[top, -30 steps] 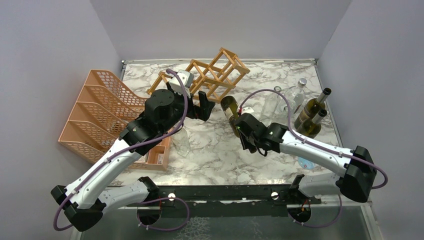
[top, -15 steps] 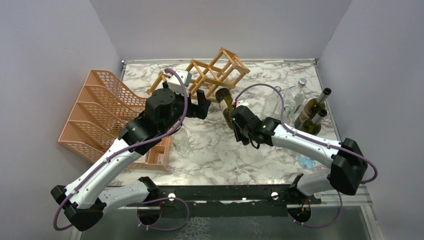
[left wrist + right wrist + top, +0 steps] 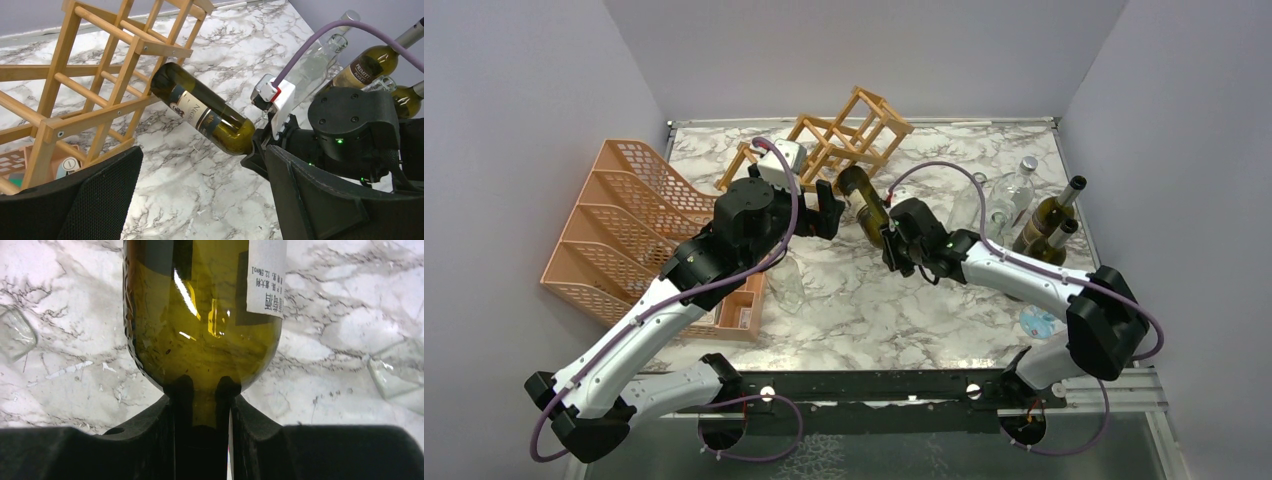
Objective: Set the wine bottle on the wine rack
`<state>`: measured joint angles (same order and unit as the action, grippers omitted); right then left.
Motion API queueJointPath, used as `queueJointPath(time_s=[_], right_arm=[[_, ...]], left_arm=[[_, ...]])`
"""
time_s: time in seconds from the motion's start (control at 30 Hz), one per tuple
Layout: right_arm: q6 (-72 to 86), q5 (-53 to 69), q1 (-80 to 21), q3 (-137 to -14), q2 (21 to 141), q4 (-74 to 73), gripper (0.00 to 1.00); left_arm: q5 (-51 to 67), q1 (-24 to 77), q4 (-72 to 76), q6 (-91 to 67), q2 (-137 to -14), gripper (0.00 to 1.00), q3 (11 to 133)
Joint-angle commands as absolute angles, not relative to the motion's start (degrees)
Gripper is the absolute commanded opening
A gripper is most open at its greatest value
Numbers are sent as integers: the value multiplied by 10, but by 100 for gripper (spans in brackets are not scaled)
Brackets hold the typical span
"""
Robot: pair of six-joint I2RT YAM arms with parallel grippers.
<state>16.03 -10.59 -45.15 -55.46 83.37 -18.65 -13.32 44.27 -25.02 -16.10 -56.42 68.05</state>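
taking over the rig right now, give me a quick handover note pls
right gripper: shut on the wine bottle, gripping its neck; the bottle is held off the table, base end toward the wine rack.
left gripper: open, empty, hovering near the rack, not gripping it.
done: bottle picked up, its base at the mouth of a rack cell.
left: slide it in until the rack carries it, then release and back away. Nothing holds the rack, so it may shift if pushed.
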Motion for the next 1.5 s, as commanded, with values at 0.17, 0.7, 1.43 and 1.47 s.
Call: queueJointPath(time_s=[0.17, 0.7, 1.43, 1.47], right_arm=[[100, -83, -428, -604, 895, -37, 1], [96, -82, -407, -641, 933, -40, 1], [-20, 4, -377, -781, 1090, 42, 3], [-28, 3, -377, -787, 1097, 43, 4]], left_arm=[[-132, 443, -259, -166, -557, 99, 713], [-175, 443, -267, -149, -608, 99, 740], [-184, 432, -284, -128, -646, 99, 772], [-184, 432, -285, -127, -646, 99, 773]])
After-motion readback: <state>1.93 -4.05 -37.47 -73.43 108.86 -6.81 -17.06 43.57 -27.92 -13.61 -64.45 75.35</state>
